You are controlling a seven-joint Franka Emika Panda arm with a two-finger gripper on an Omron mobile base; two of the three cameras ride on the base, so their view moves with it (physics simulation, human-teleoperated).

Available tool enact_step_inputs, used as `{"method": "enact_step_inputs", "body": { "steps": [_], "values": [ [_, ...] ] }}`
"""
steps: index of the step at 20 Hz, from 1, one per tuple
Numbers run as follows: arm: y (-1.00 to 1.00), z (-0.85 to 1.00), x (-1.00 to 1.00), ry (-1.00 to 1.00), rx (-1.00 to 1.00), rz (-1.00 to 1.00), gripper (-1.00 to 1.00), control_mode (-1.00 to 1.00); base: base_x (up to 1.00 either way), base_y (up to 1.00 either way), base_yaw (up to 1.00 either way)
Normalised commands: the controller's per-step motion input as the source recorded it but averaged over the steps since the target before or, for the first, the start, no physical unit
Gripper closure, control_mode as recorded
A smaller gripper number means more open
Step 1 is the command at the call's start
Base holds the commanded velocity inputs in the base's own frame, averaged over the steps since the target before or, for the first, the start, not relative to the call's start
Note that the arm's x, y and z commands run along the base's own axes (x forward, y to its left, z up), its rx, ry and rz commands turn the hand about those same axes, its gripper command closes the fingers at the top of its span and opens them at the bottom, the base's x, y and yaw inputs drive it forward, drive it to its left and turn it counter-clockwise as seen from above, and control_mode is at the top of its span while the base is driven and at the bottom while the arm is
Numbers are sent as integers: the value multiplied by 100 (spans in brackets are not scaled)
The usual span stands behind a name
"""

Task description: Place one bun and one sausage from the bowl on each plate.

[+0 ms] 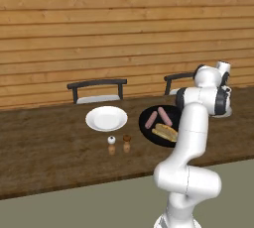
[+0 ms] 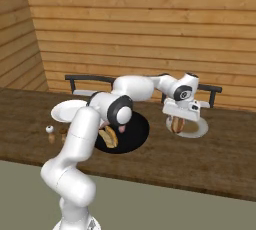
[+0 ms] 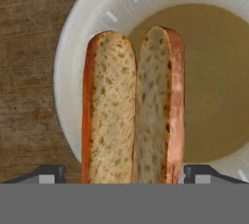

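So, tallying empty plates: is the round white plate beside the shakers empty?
Empty. The round white plate shows a bare glossy surface, nothing on it.

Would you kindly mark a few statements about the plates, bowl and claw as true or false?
1. A bun lies on the plate under the claw. True.
2. Both sausages are in the black bowl. True.
3. The other plate holds a sausage. False: it is bare.
4. The bowl holds no bun. False: one bun remains there.
5. The claw is clamped on the bun. False: its fingertips stand open on either side.
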Motion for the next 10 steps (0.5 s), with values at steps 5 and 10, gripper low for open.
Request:
{"method": "enact_step_inputs", "body": {
  "steps": [5, 10],
  "values": [
    [21, 0, -98, -4, 0, -4, -100, -100, 0, 0, 0],
    [99, 12, -97, -23, -17, -10, -100, -100, 0, 0, 0]
  ]
}}
